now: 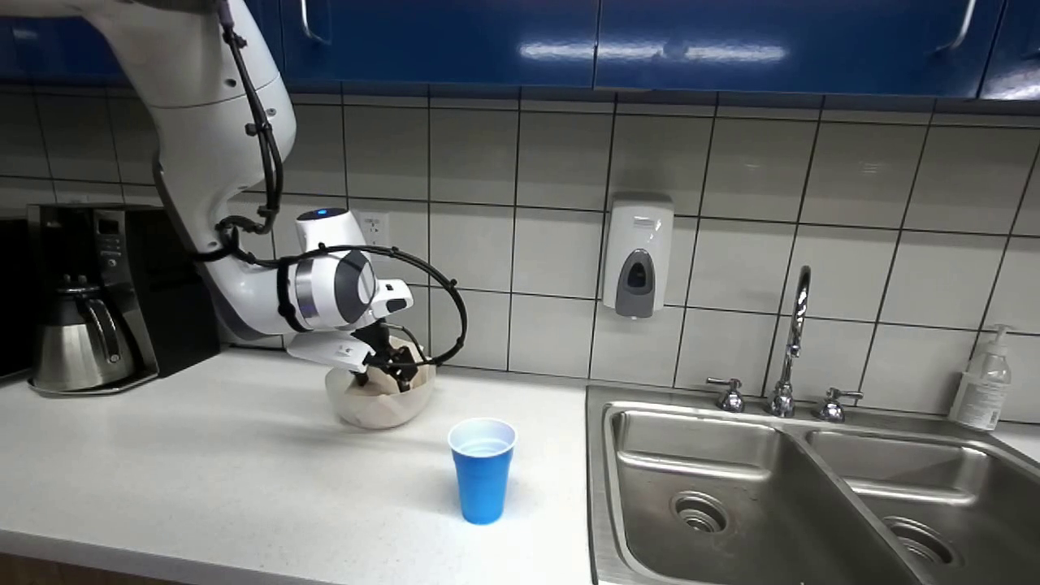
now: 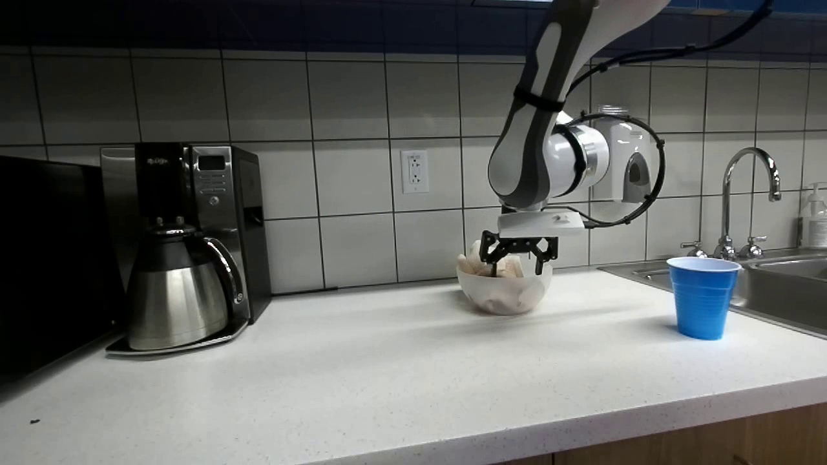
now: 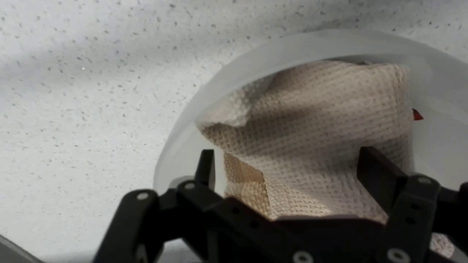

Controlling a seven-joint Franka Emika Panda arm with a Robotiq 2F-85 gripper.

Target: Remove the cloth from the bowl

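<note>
A beige woven cloth (image 3: pixel 321 120) lies folded in a translucent white bowl (image 3: pixel 329 44). In both exterior views the bowl (image 1: pixel 382 414) (image 2: pixel 501 297) stands upright on the counter near the tiled wall, and parts of the cloth (image 2: pixel 510 266) rise above its rim. My black gripper (image 3: pixel 287 157) is open and points down over the bowl, fingertips about at rim height. In the wrist view one finger is over bare bowl beside the cloth's edge, the other over the cloth. Whether the fingers touch the cloth I cannot tell. The gripper (image 2: pixel 517 263) hides part of the cloth.
A blue cup (image 1: pixel 482 479) (image 2: pixel 703 303) stands on the counter between the bowl and the steel sink (image 1: pixel 600 487). A coffee maker (image 2: pixel 252 239) with a steel carafe (image 2: pixel 177 297) stands on the opposite side. A soap dispenser (image 1: pixel 638 256) hangs on the wall. A small red bit (image 3: pixel 417 115) shows beside the cloth.
</note>
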